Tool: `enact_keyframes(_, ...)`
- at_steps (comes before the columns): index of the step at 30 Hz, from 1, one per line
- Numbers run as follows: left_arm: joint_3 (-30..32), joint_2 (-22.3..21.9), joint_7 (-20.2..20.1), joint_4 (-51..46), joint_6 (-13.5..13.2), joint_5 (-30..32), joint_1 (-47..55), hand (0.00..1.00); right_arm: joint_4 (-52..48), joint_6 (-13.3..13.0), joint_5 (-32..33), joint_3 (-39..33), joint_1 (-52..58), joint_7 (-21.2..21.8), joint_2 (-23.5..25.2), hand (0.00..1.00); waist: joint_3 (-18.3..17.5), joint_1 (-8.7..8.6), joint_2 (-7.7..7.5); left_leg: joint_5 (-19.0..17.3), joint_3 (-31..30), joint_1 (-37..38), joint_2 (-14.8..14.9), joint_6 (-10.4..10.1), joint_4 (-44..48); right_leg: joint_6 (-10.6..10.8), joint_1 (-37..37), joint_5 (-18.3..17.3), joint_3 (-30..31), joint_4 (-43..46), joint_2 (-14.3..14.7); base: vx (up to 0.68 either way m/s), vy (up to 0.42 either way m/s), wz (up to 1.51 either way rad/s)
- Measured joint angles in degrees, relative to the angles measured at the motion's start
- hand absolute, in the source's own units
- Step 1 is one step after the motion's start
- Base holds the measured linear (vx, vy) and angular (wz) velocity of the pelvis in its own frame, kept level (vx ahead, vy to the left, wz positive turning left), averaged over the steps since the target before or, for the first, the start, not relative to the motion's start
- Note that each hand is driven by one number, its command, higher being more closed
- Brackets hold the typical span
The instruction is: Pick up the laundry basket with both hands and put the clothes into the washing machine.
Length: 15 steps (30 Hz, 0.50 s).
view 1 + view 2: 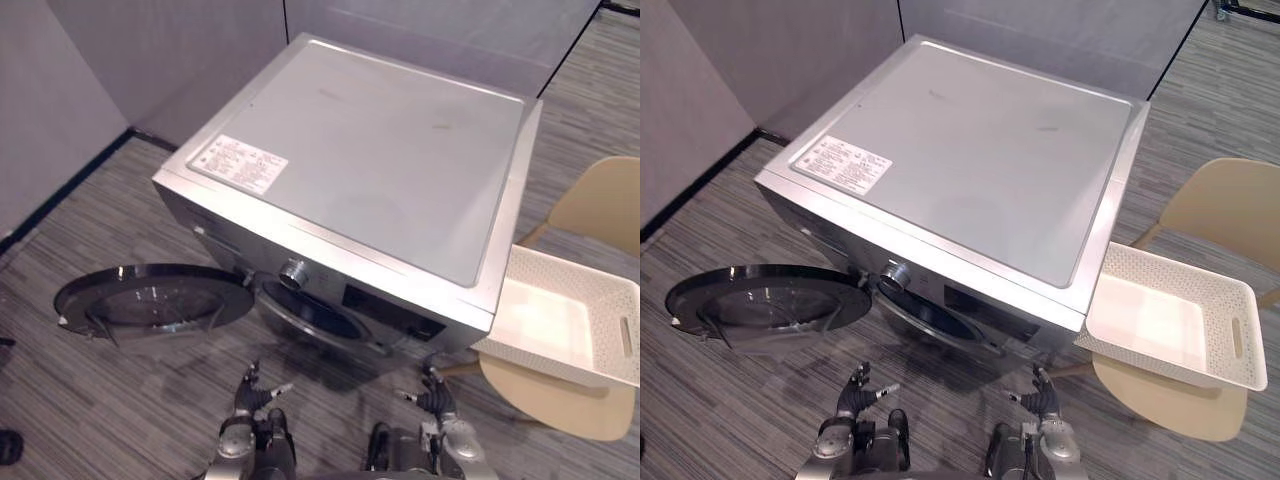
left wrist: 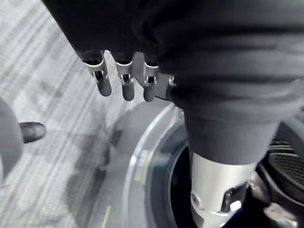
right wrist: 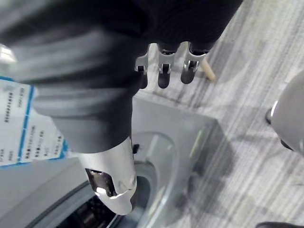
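Note:
A silver washing machine [image 1: 370, 150] stands before me with its round door [image 1: 150, 300] swung open to the left and the dark drum opening [image 1: 312, 316] facing me. A white perforated laundry basket [image 1: 570, 315] rests on a tan chair to the machine's right; I see no clothes inside it. My left hand [image 1: 250, 395] and right hand [image 1: 436, 398] hang low in front of the machine, apart from it and from the basket. Both are open with relaxed fingers [image 2: 124, 83] and hold nothing, as the right wrist view's fingers [image 3: 163, 73] also show.
The tan chair [image 1: 600, 200] under the basket stands close against the machine's right side. Grey partition walls [image 1: 150, 50] close off the space behind and to the left. Striped grey carpet [image 1: 60, 400] covers the floor around the open door.

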Motion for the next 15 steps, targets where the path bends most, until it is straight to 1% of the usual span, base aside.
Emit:
enact_keyframes(2,0.01,0.50,-0.05,1.80,0.48,0.10,0.65,0.00,1.55,0.09,0.00,-0.03,-0.18,0.06,-0.04,0.00,-0.38,-0.02,0.33,1.06,-0.13,3.42,-0.59,0.09,-3.15,0.32,3.59,1.38,-0.45,-3.34,0.65,0.08,0.055,0.09)
enact_keyframes(4,0.02,0.91,-0.07,2.70,0.53,0.11,0.83,0.00,2.15,0.10,0.00,-0.02,-0.13,0.12,-0.11,0.00,-0.73,-0.02,0.19,2.30,-0.46,5.11,-0.90,0.10,-4.96,0.69,5.97,2.28,-1.11,-5.79,0.70,0.04,0.040,0.13)
enact_keyframes(5,0.03,1.06,-0.07,3.02,0.53,0.12,0.88,0.00,2.49,0.10,0.01,-0.02,-0.22,0.14,-0.21,0.00,-0.78,0.01,0.28,2.35,-0.62,5.60,-1.19,0.17,-5.44,0.75,6.84,2.70,-1.47,-6.71,0.88,0.01,0.038,0.18)
enact_keyframes(6,0.04,1.19,-0.06,3.56,0.52,0.22,0.87,0.00,3.11,0.12,0.02,0.00,-0.40,0.16,-0.26,0.00,-1.04,0.01,0.15,3.02,-0.83,5.79,-1.45,0.48,-6.05,0.75,7.33,3.40,-1.71,-7.65,0.97,-0.01,0.038,0.14)
enact_keyframes(9,-0.06,1.12,-0.08,4.07,0.53,0.72,0.53,0.00,4.75,0.20,0.09,-0.02,-1.24,0.08,-0.53,0.00,-1.05,-0.30,0.00,4.00,-2.94,4.12,-2.39,0.67,-5.28,1.02,8.08,4.72,-3.51,-9.26,0.83,-0.05,0.033,0.33)
enact_keyframes(11,-0.05,1.19,-0.04,4.07,0.52,0.69,-0.21,0.00,5.63,0.23,0.12,-0.02,-1.75,-0.01,-0.62,0.00,-0.78,-0.21,-0.33,3.99,-3.96,2.23,-2.69,0.66,-3.01,0.99,7.82,4.95,-4.32,-9.12,0.47,-0.11,0.056,0.29)
enact_keyframes(12,-0.07,1.20,-0.01,4.05,0.50,0.69,-0.52,0.00,6.49,0.37,0.11,-0.02,-2.49,-0.13,-0.66,0.00,-0.69,0.13,-0.51,3.99,-4.17,1.04,-2.65,0.66,-1.70,0.90,6.77,5.20,-4.31,-8.79,-0.24,-0.15,0.035,0.05)
enact_keyframes(13,-0.17,1.18,-0.01,4.08,0.53,0.69,-0.51,0.00,6.44,0.43,0.11,-0.05,-3.32,-0.23,-0.73,0.00,-0.59,-0.04,-0.72,3.86,-5.21,0.14,-2.64,0.60,-0.46,0.82,5.64,5.27,-4.01,-7.88,-1.04,-0.15,0.021,-0.11)
enact_keyframes(14,-0.21,1.11,-0.04,4.09,0.54,0.70,-0.56,0.00,6.44,0.41,0.11,-0.15,-3.72,-0.27,-0.82,0.00,-0.29,0.09,-1.02,2.62,-5.60,-0.19,-2.69,1.29,1.41,0.77,5.15,5.35,-3.56,-7.33,-1.71,-0.10,0.020,-0.33)
enact_keyframes(15,-0.02,0.98,-0.06,3.90,0.44,0.69,-0.24,0.00,6.35,0.42,0.11,-0.41,-4.22,-0.31,-0.80,0.00,0.30,0.03,-1.53,-0.31,-6.56,-0.92,-2.33,1.83,6.15,0.87,4.53,5.58,-2.15,-6.22,-2.20,-0.07,0.076,-0.59)
